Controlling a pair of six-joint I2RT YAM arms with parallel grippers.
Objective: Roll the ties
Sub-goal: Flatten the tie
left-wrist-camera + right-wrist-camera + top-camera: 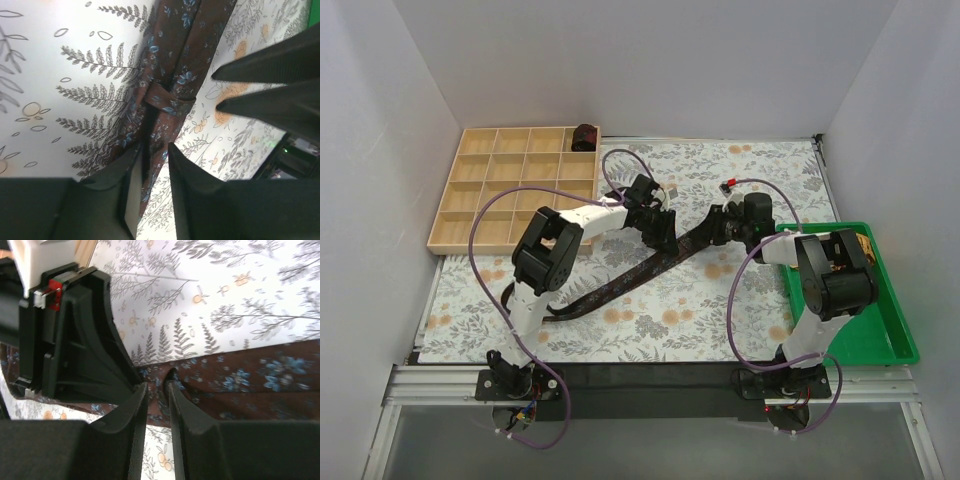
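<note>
The long tie [620, 282] is lying diagonally across the floral mat [700, 320], running from the near left up toward the far right, dark maroon with little blue flowers. Both arms are working on its far-right end, pretty much nose to nose.

The left gripper [663, 235] is sitting right on the cloth. From its wrist camera the fingers [190, 190] are standing only a sliver apart, with the long tie [170, 60] running straight into that slit (the keeper loop is showing just beyond), but it isn't pinching the fabric. The right gripper [712, 228] is coming at it from the other side. Its fingers [135, 425] are nearly together too, around a small raised fold of the long tie [260, 385], with the left gripper [80, 340] just beside it.

A rolled tie [584, 137] is sitting in the far-right compartment of the wooden organizer [448, 190] at the far left. A green tray [895, 320] is sitting on the right side of the table.
</note>
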